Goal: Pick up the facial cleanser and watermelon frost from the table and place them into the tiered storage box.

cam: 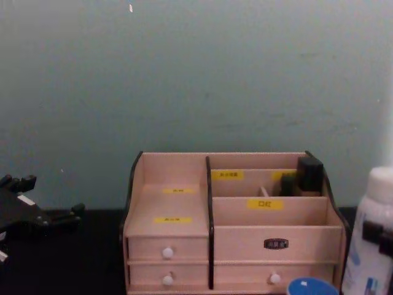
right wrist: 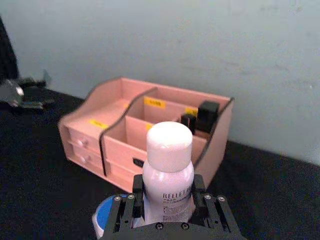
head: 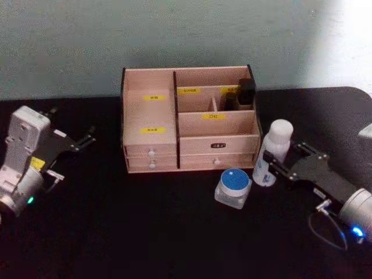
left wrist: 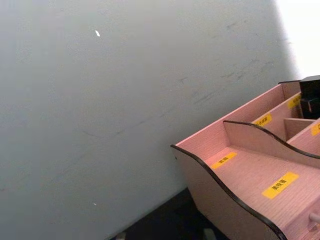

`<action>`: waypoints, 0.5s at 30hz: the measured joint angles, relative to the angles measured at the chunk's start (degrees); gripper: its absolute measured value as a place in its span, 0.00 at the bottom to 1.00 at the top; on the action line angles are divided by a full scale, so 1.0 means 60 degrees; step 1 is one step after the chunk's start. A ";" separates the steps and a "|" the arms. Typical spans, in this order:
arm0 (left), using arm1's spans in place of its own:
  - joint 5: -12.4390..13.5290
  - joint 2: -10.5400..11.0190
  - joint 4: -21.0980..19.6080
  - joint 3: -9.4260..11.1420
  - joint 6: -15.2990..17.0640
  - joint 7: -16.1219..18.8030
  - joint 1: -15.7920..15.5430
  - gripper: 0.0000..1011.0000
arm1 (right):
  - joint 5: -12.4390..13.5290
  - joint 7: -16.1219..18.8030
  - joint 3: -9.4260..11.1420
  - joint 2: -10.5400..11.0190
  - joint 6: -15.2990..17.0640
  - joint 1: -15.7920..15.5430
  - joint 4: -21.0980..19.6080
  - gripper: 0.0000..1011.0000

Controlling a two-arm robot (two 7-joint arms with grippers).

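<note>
- Two grippers are showing over the dark tabletop [head: 145, 232]. The right gripper [head: 283, 156] is working at the right, and the left gripper [head: 74, 157] is sitting idle far left, well apart from everything.
- Right fingers are pinching the white bottle [head: 279, 136] around the middle of its body, one on each side. The bottle is standing upright, cap up, w/ "RELLET" reading on its label.
- Left fingers are spreading wide w/ nothing btwn them.
- Tiered storage box [head: 151, 125] is sitting mid-tabletop near the back wall, drawers facing the robot. The bottle is standing just right of its front-right corner.
- Blue-lidded jar [head: 233, 186] is resting in front of the box's right half, just beside the bottle & right fingers.
- Dark item [head: 247, 92] is standing in the box's back-right compartment.
</note>
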 joint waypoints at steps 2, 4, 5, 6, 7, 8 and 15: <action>0.0000 0.0000 0.0000 0.0000 0.0000 0.0000 0.0000 0.99 | 0.0136 0.0158 0.0161 0.0052 0.0027 -0.0100 -0.0216 0.58; 0.0001 0.0000 0.0000 -0.0001 0.0000 0.0000 0.0000 0.99 | 0.0241 0.0287 0.0262 0.0081 0.0049 -0.0145 -0.0369 0.58; 0.0000 0.0000 0.0000 0.0000 -0.0001 0.0000 -0.0001 0.99 | 0.0315 0.0392 0.0352 0.0102 0.0067 -0.0158 -0.0498 0.58; 0.0000 0.0000 0.0000 0.0000 -0.0001 0.0000 0.0000 0.99 | 0.0341 0.0447 0.0396 0.0111 0.0072 -0.0158 -0.0556 0.58; 0.0000 0.0000 0.0000 0.0000 0.0000 0.0000 -0.0001 0.99 | 0.0360 0.0496 0.0430 0.0115 0.0073 -0.0155 -0.0607 0.58; 0.0000 0.0000 0.0000 -0.0001 0.0000 0.0000 0.0000 0.99 | 0.0374 0.0596 0.0477 0.0114 0.0074 -0.0122 -0.0678 0.58; 0.0000 0.0000 0.0000 0.0000 0.0000 0.0000 -0.0001 0.99 | 0.0244 0.0856 0.0447 -0.0049 0.0109 0.0345 -0.0640 0.58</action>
